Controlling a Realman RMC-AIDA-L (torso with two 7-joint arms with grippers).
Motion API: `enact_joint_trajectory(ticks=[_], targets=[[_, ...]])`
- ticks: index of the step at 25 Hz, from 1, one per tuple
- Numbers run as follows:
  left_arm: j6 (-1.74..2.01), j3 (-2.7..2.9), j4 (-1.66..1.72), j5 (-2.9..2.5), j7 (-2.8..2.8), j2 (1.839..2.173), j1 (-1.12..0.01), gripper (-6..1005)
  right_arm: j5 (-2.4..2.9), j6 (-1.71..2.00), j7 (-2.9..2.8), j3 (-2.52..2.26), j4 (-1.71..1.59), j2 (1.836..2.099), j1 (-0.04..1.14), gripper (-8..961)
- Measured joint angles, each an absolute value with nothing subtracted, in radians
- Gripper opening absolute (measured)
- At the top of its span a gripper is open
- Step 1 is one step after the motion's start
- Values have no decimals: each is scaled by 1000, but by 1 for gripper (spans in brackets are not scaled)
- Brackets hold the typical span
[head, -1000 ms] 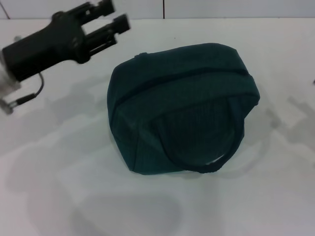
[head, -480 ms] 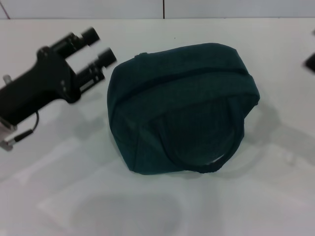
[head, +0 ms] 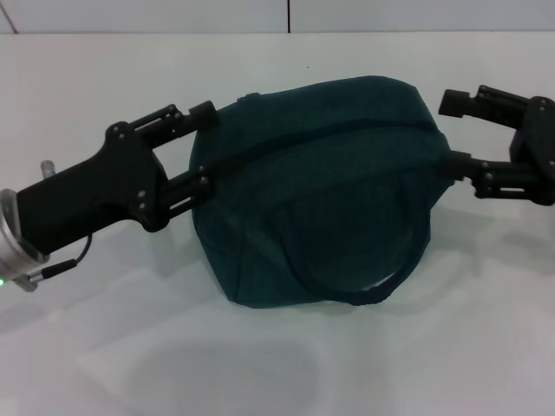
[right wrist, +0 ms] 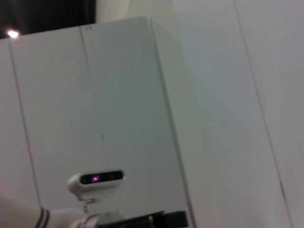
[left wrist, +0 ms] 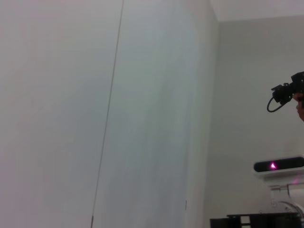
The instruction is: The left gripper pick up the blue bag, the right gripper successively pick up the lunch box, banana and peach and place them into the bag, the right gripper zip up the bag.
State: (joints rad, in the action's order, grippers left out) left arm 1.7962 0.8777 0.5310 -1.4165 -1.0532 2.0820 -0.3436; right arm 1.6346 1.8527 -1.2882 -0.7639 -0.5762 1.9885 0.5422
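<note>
Two pincers flank the bag [head: 316,186] in the head view. The bag sits on the white table [head: 277,364], near its middle, zipper line running across the top, one loop handle lying flat on the near face. Left pincer [head: 205,143] at the bag's left end: fingers spread wide, one by the top left corner, the other lower against the left side; whether they press the fabric cannot be told. Right pincer [head: 453,130] at the bag's right end: fingers also spread wide, the upper one clear of the bag behind its right top edge, the lower one touching or just beside the right side. Neither has hold of anything.

Left wrist view: pale wall panels, a small dark camera [left wrist: 286,92] on a cable, a white sensor bar [left wrist: 279,165] with a pink light. Bag not seen.

Right wrist view: pale panels, a white sensor [right wrist: 96,179] with a pink light. Bag not seen.
</note>
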Motion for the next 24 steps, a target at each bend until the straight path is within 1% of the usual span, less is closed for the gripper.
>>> enact_joint_trajectory(ticks=[5, 24], targets=[[1796, 878, 528, -1433, -1069, 2081, -350, 596, 1631, 1829, -1283, -761, -591, 2001, 533, 876], [1784, 874, 528, -1462, -1116, 2078, -367, 596, 1634, 1825, -1277, -764, -592, 2006, 532, 876]])
